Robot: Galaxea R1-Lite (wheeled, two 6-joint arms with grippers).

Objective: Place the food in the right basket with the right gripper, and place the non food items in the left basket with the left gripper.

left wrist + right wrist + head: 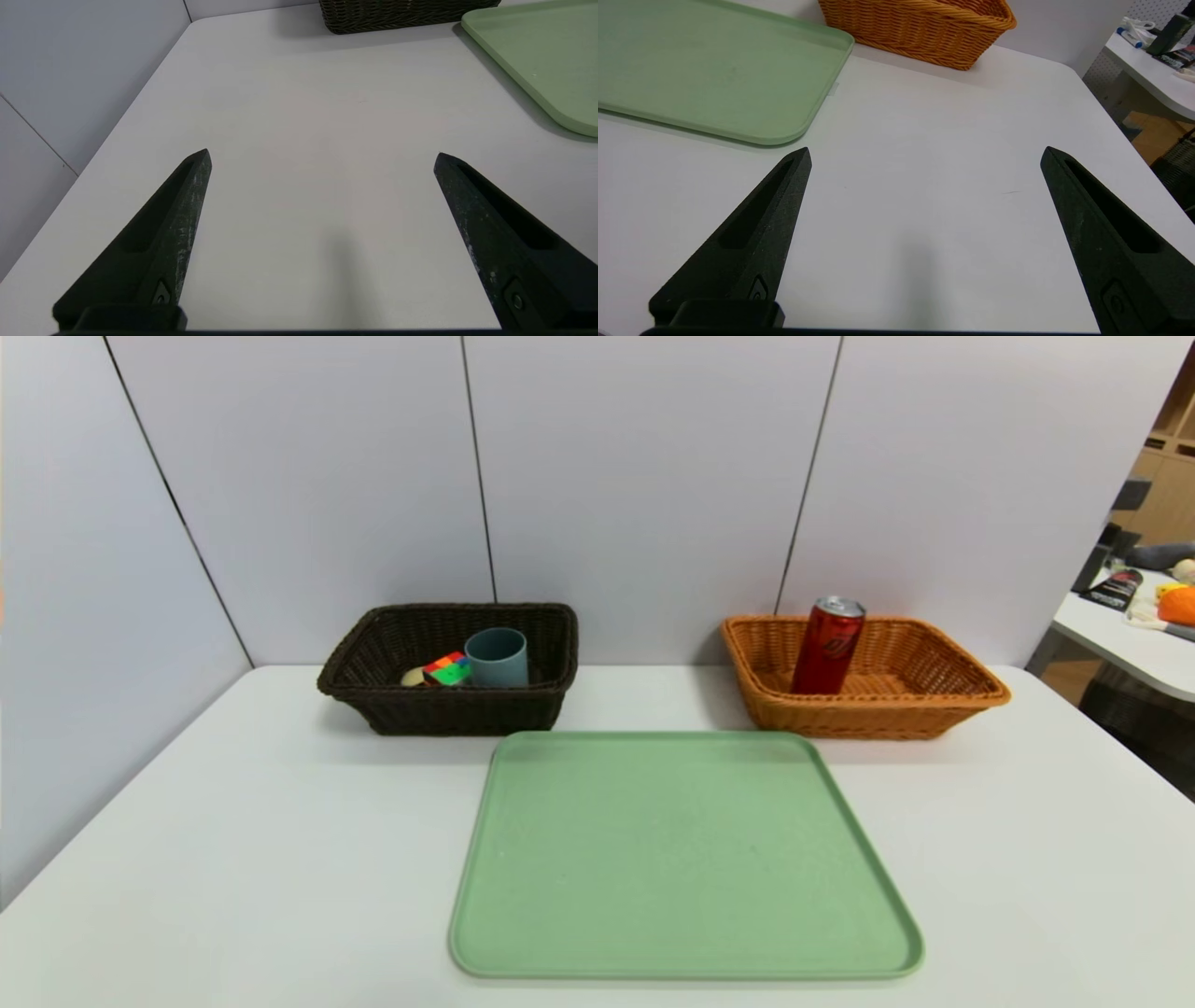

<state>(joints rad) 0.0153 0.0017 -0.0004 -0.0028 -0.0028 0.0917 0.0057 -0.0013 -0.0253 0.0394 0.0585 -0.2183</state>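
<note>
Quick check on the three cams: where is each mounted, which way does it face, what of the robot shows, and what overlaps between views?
Head: on the robot's head, facing forward and down at the table; no robot parts visible.
Left wrist: behind the open left gripper, facing the left basket across the table.
Right wrist: behind the open right gripper, facing the right basket.
Shared: the green tray appears in all three.

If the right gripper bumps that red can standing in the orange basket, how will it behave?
The red can is tall, slim and upright on the orange basket's uneven weave, so it would probably tip easily. Being round, it may then roll until the basket wall stops it. Its glossy metal skin likely slips between hard fingers.
</note>
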